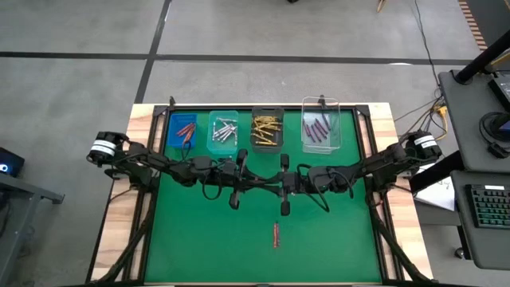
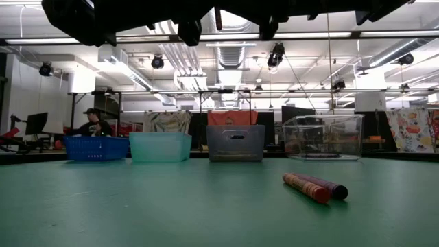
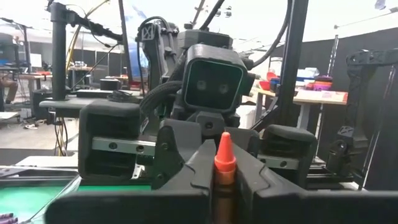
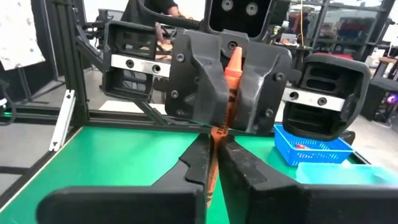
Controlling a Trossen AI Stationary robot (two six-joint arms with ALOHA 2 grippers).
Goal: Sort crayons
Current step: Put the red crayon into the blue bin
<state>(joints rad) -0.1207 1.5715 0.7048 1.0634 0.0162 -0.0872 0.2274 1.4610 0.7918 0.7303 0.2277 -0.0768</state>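
Observation:
Above the middle of the green mat [image 1: 199, 239] my left gripper [image 3: 224, 177] and my right gripper [image 4: 214, 158] meet tip to tip, both shut on one orange crayon [image 3: 224, 155]. It stands about upright between them, point up. Two loose crayons [image 2: 315, 186], one red and one dark purple, lie side by side on the mat near its front, seen in the high view as one reddish stick [image 1: 276, 234]. My left gripper pinches the orange crayon between its two fingers, on the upper part of the shaft [image 4: 233, 87] just below the pointed tip [image 3: 224, 144]. The fingers come level from the table's left and lie across the crayon. The crayon is clear of the mat. My right gripper pinches the same crayon between its two fingers, at the lower end [image 4: 216, 132]. The fingers come level from the table's right, across the crayon. The end itself is hidden between the fingers.
Four bins stand in a row along the mat's far edge: a blue one [image 1: 182, 131] with red crayons, a pale teal one [image 1: 224, 133] with silver ones, a grey one [image 1: 267, 130] with gold ones, a clear one [image 1: 320, 130] with purple ones.

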